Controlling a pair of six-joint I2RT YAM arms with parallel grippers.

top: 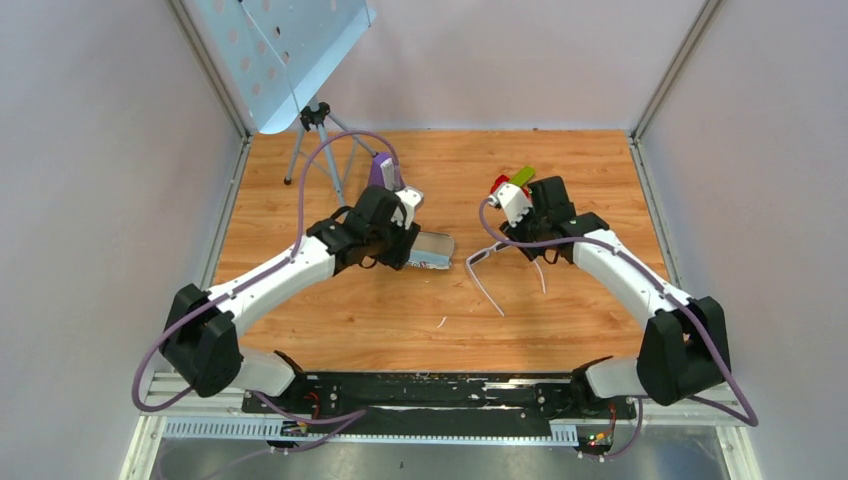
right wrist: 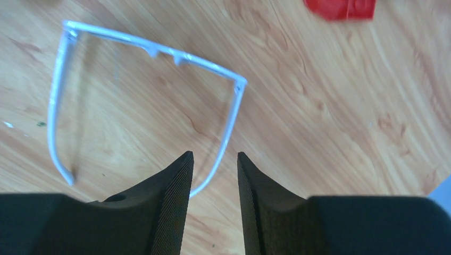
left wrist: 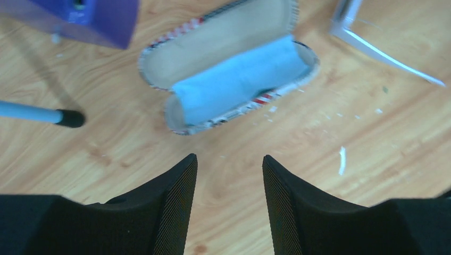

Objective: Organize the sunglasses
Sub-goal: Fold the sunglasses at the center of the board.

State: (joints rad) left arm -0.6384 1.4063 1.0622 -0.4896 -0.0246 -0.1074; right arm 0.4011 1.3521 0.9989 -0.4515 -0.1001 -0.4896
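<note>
**Q:** Left side first. What have you got?

**A:** My left gripper (left wrist: pixel 230 159) is empty. The fingers are parted with a clear gap and sit above bare table (top: pixel 380 320). A tripod leg (left wrist: pixel 32 112) with a black foot is off to the left, and a purple block (left wrist: pixel 101 16) is at the far left.

**Q:** And the case?

**A:** The case (left wrist: pixel 213 48) is just ahead of those fingers, lying open with the lid back. A light blue cloth (left wrist: pixel 242 79) is in its lower half. It's near my left fingertips, not touching them. A small white fleck (left wrist: pixel 342 159) lies on the wood to the right.

**Q:** Sunglasses?

**A:** The sunglasses (right wrist: pixel 154 49) are on the table to the right of the case and apart from it. They have a thin white frame with both arms unfolded, and the wood shows through the lenses. They're under my right wrist.

**Q:** Right gripper?

**A:** My right gripper (right wrist: pixel 215 155) is partly open with a narrow gap. One white arm of the glasses runs into that gap, and I can't tell if either pad touches it. It isn't clamped.

**Q:** Anything further right?

**A:** A red piece (right wrist: pixel 340 8) at the far edge, well apart from the frame.
</note>
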